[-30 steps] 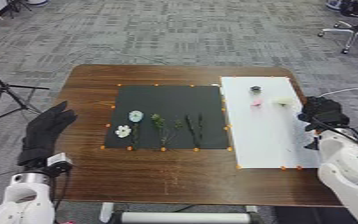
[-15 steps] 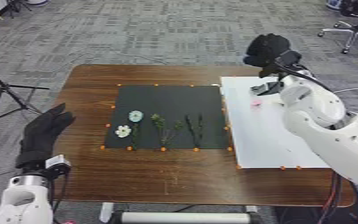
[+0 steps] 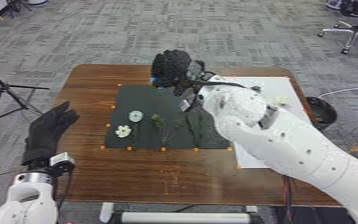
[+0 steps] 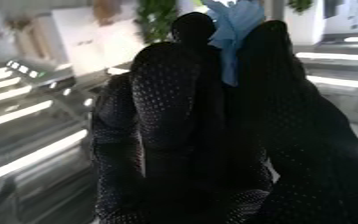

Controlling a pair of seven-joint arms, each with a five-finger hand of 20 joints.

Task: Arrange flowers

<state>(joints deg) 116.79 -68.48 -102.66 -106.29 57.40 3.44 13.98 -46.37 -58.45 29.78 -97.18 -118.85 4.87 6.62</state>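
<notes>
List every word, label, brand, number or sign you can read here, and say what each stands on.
There is no text I can read.
Right arm: small dark marks on its white shell, too small to tell whether they are lettering.
Black mat, white sheet: no lettering I can make out.

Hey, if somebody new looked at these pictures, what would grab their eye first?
Probably the big white right arm, slanting across the table to its black-gloved right hand above the far edge of the dark mat. Next, the vivid blue flower pinched in that hand's fingers. Then the white flower near the mat's left edge.
</notes>
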